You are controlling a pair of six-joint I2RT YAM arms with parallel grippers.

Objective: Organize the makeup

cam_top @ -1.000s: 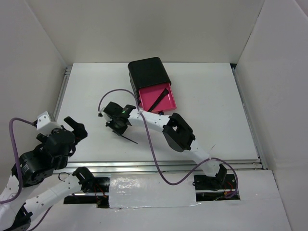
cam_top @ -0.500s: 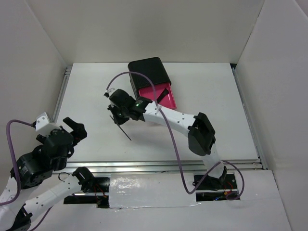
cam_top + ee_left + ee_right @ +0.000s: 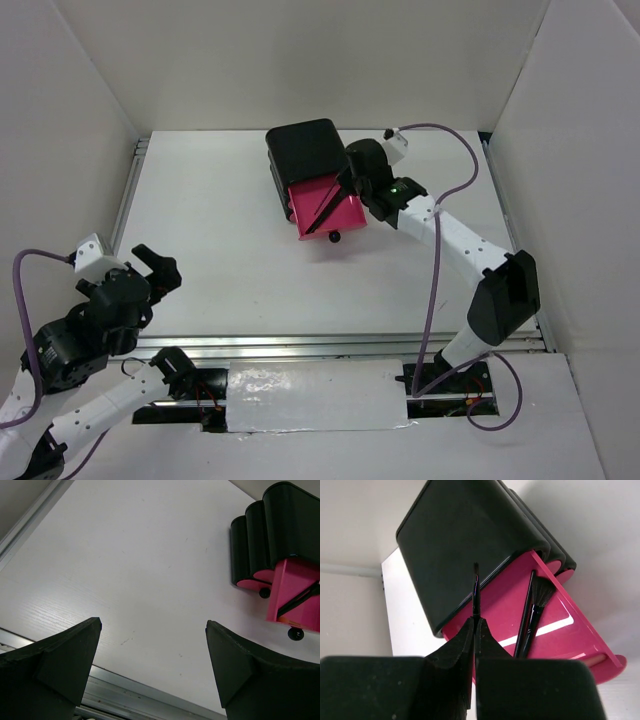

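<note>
Table: white; it carried the chest.
Black chest: stood at the far side, near the middle.
Pink drawer: was pulled out of the chest and open.
My left pincer: hung over the table's near left edge, jaws wide apart, holding nothing.
My right pincer: hovered over the drawer, pinched tight on a thin black brush whose tip pointed toward the chest.
Bristled brush: lay inside the drawer.
</note>
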